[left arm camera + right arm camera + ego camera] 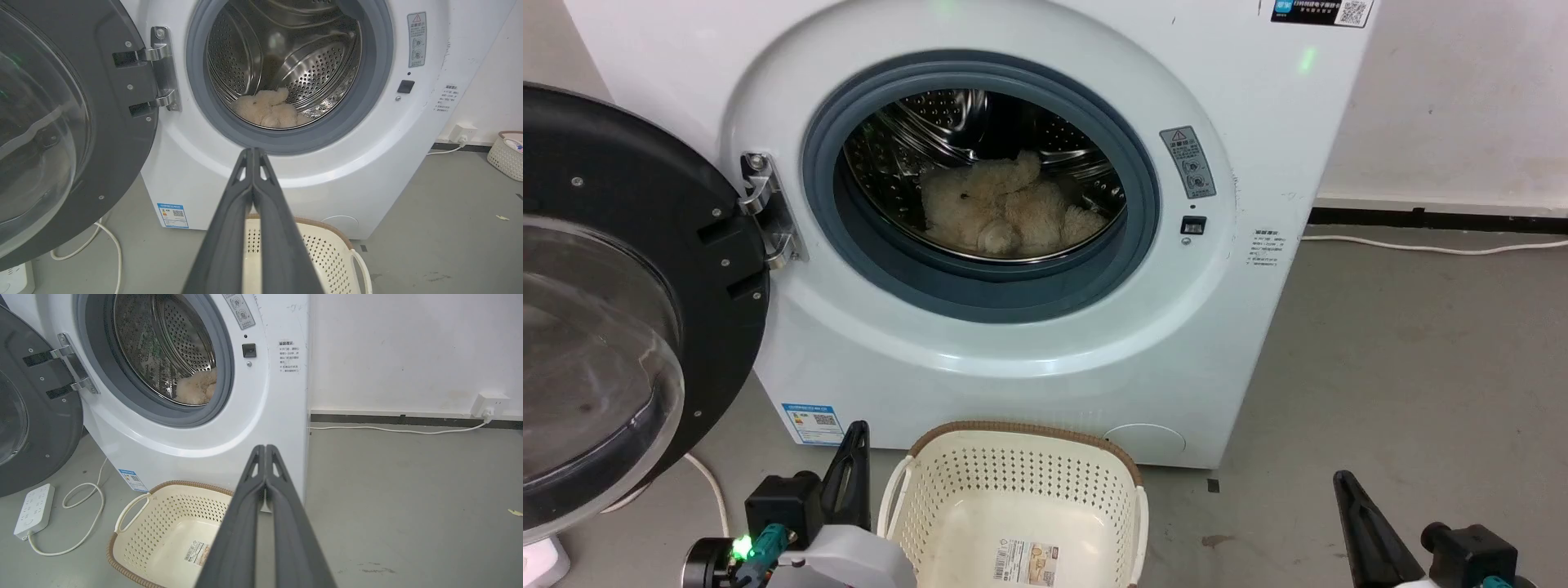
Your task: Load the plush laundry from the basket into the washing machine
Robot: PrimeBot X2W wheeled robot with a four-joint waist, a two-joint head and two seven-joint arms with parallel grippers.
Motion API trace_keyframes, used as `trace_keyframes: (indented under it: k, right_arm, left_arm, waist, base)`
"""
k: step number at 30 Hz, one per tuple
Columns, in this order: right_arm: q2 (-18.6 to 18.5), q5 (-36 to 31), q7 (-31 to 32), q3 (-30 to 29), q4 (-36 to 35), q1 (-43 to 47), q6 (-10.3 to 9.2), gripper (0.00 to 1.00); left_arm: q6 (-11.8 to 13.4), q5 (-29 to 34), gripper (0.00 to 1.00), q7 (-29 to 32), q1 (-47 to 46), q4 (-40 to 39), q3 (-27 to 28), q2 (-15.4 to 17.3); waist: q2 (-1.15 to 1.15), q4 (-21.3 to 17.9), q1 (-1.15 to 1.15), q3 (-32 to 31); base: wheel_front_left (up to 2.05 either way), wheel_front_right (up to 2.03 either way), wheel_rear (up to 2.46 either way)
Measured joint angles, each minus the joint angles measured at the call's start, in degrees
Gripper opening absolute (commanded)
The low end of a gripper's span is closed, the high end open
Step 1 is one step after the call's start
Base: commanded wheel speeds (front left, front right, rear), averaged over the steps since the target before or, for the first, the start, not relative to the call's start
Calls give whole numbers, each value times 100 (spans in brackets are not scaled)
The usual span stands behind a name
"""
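Fingers of left gripper (253, 152) and right gripper (265, 448) are pressed together, empty, with cream perforated plastic basket (1013, 482) between them and fluffy cream teddy-bear (1001, 208) beyond, inside white washing machine (1013, 367).

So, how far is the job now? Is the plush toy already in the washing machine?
Done: the plush laundry lies inside the drum of the washing machine, and the basket holds nothing but its paper label. In hand: nothing; the left hand and the right hand are both shut and empty, back from the machine. Left: the loading looks finished; the door stands open, should closing be wanted.
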Motion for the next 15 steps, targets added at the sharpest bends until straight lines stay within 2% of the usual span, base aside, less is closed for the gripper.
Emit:
trace_keyframes:
  k: [15]
  right_arm:
    - [0,-114,182,-3,-109,-109,0,0]
  left_arm:
    - [-110,234,0,122,0,-124,166,-76]
  waist:
    - [0,-4,0,41]
  base:
    - [0,0,0]
